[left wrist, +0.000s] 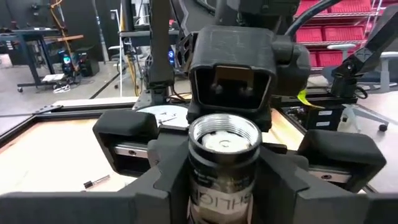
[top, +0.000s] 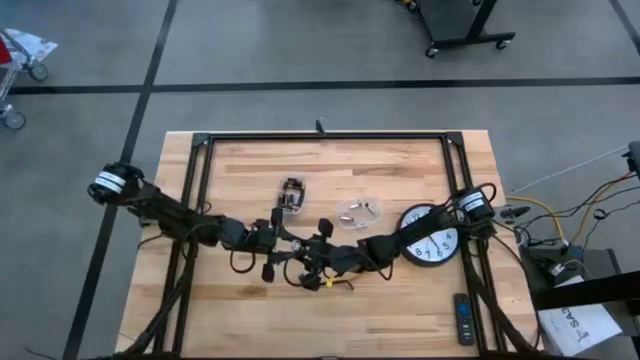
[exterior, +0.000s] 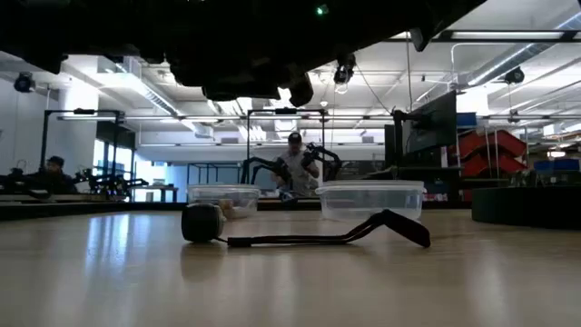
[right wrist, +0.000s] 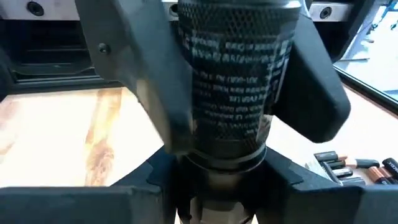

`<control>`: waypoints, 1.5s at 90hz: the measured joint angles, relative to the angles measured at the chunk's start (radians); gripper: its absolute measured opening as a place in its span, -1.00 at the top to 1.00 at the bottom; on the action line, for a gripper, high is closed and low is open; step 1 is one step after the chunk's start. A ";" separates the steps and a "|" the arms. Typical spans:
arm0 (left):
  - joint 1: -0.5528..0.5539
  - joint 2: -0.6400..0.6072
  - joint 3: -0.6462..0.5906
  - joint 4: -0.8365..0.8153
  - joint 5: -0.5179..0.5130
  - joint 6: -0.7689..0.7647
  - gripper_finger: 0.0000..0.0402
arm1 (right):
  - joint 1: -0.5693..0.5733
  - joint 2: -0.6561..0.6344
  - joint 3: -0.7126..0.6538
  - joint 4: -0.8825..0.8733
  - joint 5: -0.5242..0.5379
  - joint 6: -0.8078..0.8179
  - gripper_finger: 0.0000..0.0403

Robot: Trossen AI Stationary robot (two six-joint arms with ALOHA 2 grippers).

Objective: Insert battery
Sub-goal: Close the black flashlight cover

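Observation:
A black flashlight (left wrist: pixel 222 163) hangs above the table's middle, and my left gripper (top: pixel 283 250) is shut on it. Its threaded open end (left wrist: pixel 222 132) faces up. A silver round face shows inside the opening. In the right wrist view the knurled, lettered barrel (right wrist: pixel 235 87) stands upright between my right gripper's fingers. That gripper is closed on the barrel, below the threaded end. A black cap with a strap (exterior: pixel 201 222) lies on the table. Loose batteries (top: pixel 290 195) lie farther back. My left gripper pinches the flashlight's barrel (left wrist: pixel 221 186) between its two fingers (left wrist: pixel 166 180), just below the ring under the threaded end. It comes from the table's left. The flashlight is lifted clear of the table, with its open end up.
A clear plastic piece (top: pixel 358 210) and a wall clock (top: pixel 430 238) lie right of centre. A remote (top: pixel 463 318) lies near the front right edge. Clear tubs (exterior: pixel 368 198) show in the low view. A black frame (top: pixel 320 137) borders the table.

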 joint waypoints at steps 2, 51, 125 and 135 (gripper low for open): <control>0.000 0.000 0.000 0.000 -0.004 0.000 0.30 | -0.001 0.000 0.000 0.001 0.000 0.001 0.40; -0.010 -0.036 -0.019 -0.002 -0.033 0.000 0.30 | -0.002 0.000 0.000 0.001 0.020 -0.001 0.40; -0.011 -0.039 -0.026 -0.111 -0.134 -0.032 0.52 | -0.010 -0.011 0.000 -0.143 -0.007 0.128 0.21; -0.016 -0.039 -0.030 -0.115 -0.151 -0.041 0.52 | -0.006 -0.038 0.000 -0.254 -0.017 0.124 0.24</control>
